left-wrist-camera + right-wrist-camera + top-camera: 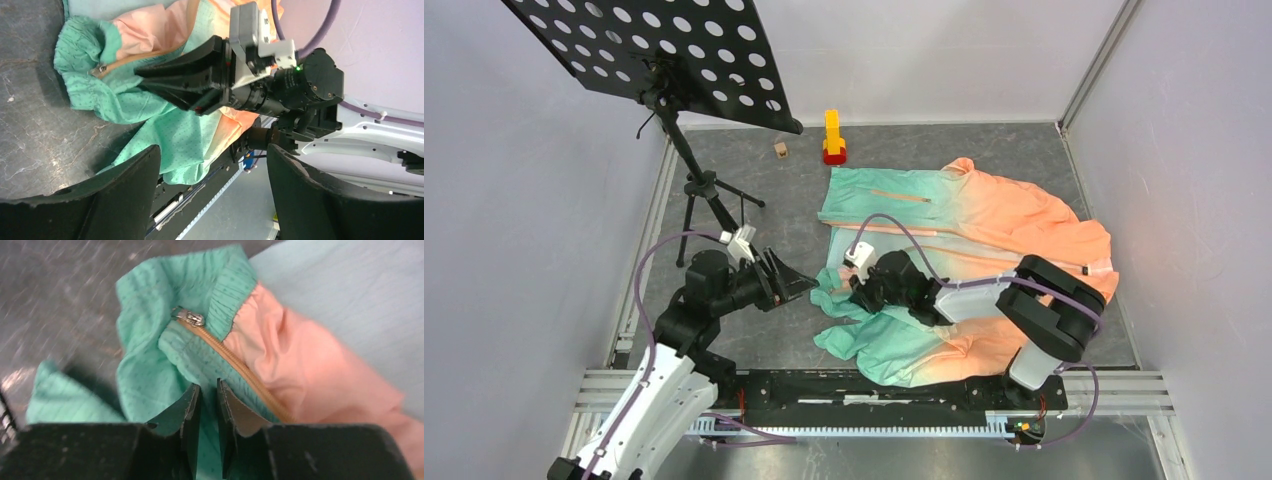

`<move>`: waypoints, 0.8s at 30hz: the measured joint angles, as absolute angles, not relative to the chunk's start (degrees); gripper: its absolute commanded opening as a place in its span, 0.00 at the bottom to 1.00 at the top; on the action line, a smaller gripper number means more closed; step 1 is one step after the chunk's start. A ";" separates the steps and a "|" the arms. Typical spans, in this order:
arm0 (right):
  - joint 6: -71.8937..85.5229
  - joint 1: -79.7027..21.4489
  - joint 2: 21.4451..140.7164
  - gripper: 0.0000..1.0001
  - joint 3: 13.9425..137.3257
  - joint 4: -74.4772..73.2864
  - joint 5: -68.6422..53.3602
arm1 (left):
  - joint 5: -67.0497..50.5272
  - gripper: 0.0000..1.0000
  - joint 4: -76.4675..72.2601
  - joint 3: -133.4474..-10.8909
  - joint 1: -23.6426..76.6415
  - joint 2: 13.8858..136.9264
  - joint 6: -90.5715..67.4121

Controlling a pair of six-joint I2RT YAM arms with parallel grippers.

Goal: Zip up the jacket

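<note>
The jacket (pixel 984 225) lies spread on the grey table, mint green on the left fading to peach on the right. Its orange zipper (pixel 235 360) ends at a metal slider (pixel 189 317) in the bunched green hem; the slider also shows in the left wrist view (pixel 101 67). My right gripper (pixel 861 287) rests on the hem, its jaws nearly closed on a fold of green fabric (pixel 207 390) just below the slider. My left gripper (pixel 799 280) is open and empty, just left of the hem, pointing at it (pixel 212 150).
A perforated music stand (pixel 654 50) on a tripod stands at the back left. A yellow and red toy (pixel 833 137) and a small wooden block (pixel 780 149) sit at the back. The mounting rail (pixel 874 400) runs along the near edge. Walls close in both sides.
</note>
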State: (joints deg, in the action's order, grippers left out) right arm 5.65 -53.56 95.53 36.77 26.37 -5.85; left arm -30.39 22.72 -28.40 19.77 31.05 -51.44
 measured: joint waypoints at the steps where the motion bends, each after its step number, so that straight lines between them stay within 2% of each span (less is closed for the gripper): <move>1: 6.87 -53.67 95.11 0.42 35.59 26.74 -7.14 | -30.02 0.83 22.13 -27.94 20.49 31.38 -51.44; 2: 7.94 -53.80 94.08 0.46 34.13 26.98 -8.32 | -29.76 0.82 21.78 -27.40 21.10 31.53 -51.46; 4: 9.06 -53.91 90.54 0.48 31.31 26.79 -10.66 | -28.64 0.81 20.75 -25.93 22.41 31.62 -51.48; 10: 5.98 -53.41 84.29 0.51 34.35 21.61 -12.03 | -25.69 0.76 17.50 -23.16 25.54 33.08 -51.59; 24: -26.87 -52.01 93.27 0.50 42.65 16.21 -24.36 | -21.80 0.77 21.78 -23.70 26.13 27.64 -51.53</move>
State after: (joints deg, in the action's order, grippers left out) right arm -26.87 -52.01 93.27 42.65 16.21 -24.36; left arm -21.80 21.78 -23.70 26.13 27.64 -51.53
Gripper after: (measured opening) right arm 0.490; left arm 0.767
